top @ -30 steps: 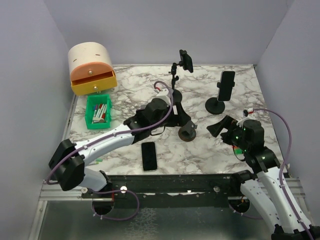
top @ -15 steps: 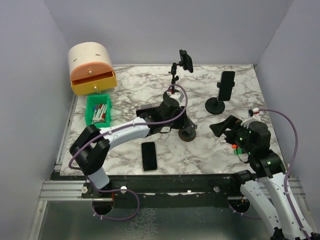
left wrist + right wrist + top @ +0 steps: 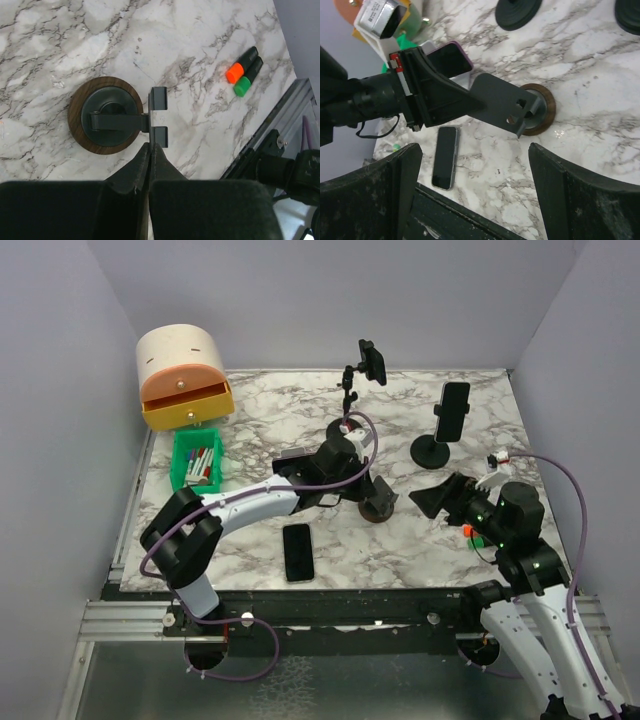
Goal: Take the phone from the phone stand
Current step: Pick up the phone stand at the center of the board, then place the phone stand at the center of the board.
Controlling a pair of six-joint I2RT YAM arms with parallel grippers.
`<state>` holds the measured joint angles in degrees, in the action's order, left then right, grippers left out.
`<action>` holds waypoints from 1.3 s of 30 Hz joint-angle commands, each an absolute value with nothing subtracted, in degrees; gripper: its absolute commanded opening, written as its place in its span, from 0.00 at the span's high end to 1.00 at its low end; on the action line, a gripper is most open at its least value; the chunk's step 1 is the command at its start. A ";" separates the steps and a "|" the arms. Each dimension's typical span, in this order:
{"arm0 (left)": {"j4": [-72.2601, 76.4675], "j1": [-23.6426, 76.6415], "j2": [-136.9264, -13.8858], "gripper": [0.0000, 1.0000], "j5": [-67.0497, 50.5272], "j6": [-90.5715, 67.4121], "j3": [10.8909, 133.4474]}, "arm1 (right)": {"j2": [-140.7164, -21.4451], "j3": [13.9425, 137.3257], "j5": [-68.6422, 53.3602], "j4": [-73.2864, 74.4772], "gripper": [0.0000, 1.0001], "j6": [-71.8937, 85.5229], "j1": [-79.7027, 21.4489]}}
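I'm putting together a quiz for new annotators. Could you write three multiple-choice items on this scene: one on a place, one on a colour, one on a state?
1. Where is the flat-lying phone?
A) upright in a holder
B) on the table near its front edge
C) in a bin

2. What colour are the caps of the two highlighters?
A) orange and green
B) blue and red
C) both yellow

3. How do the jaws of the left gripper stand?
A) wide open
B) clamped round a phone
C) shut

Answers:
1 B, the top view shows it face up on the marble by the front edge.
2 A, the left wrist view shows both caps.
3 C, the fingers are closed on the thin plate of the wood-based stand.
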<state>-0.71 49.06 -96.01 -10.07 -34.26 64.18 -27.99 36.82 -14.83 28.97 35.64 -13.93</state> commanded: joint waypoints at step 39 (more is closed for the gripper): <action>-1.54 48.52 -69.55 1.00 -52.98 -11.44 56.23 | -38.08 28.87 -54.20 -4.62 0.36 30.04 -26.67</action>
